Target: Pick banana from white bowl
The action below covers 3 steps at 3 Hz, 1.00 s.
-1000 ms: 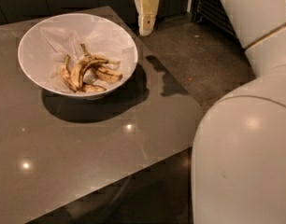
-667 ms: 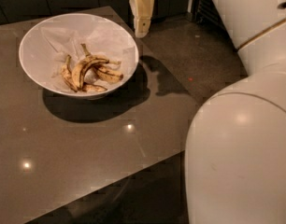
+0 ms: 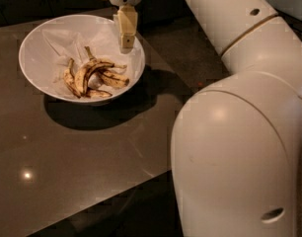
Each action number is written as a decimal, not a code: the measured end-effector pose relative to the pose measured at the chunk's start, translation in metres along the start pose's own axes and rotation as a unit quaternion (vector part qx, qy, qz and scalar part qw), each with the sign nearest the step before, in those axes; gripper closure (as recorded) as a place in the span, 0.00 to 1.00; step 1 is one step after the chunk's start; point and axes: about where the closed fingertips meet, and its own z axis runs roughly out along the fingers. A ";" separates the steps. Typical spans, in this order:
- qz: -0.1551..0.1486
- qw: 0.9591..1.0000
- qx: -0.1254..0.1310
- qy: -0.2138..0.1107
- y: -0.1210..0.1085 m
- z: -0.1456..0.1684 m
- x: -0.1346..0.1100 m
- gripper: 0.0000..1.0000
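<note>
My gripper has swung in from beyond the far rim and now hangs over the back right part of the white bowl, above the fruit and touching nothing. Whether it is spread or closed I cannot tell from this side-on view.

The banana lies low in the middle of the bowl, curved, yellow with brown speckles. I judge it light, soft and easily bruised, its skin perhaps slick. I would take it across the thick middle of the curve with a gentle squeeze and keep off the dark tips.

Thinner, darker bananas lie against it on the right, so a clean grasp looks tight. Crumpled paper lines the bowl, which sits on a dark table.
</note>
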 end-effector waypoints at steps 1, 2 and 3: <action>0.000 1.000 0.000 0.000 0.000 0.000 0.000 0.00; -0.020 1.000 -0.002 -0.006 -0.005 0.006 -0.006 0.00; -0.036 0.999 -0.030 -0.016 0.000 0.021 -0.015 0.00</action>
